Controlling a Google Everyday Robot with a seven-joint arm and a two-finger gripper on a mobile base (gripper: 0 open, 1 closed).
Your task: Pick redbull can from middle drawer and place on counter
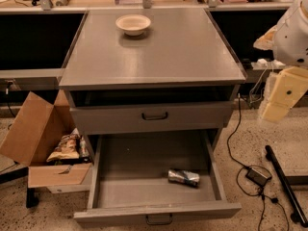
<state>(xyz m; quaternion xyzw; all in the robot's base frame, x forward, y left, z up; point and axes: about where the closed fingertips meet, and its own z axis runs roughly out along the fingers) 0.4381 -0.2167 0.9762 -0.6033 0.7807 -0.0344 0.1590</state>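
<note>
The redbull can (183, 177) lies on its side in the middle drawer (144, 191), toward the right of its floor. The drawer is pulled far out, with its small dark handle at the front edge. The counter (159, 52) is the flat grey top of the cabinet above it. My gripper (280, 100) hangs at the right edge of the view, beside the cabinet's right side, above the height of the counter. It is well above and to the right of the can and touches nothing.
A cream bowl (133, 24) stands near the back of the counter. The upper drawer front (154, 117) with a black handle sits slightly out. An open cardboard box (38, 138) with snack bags stands on the floor at left. Cables and a power brick (258, 175) lie at right.
</note>
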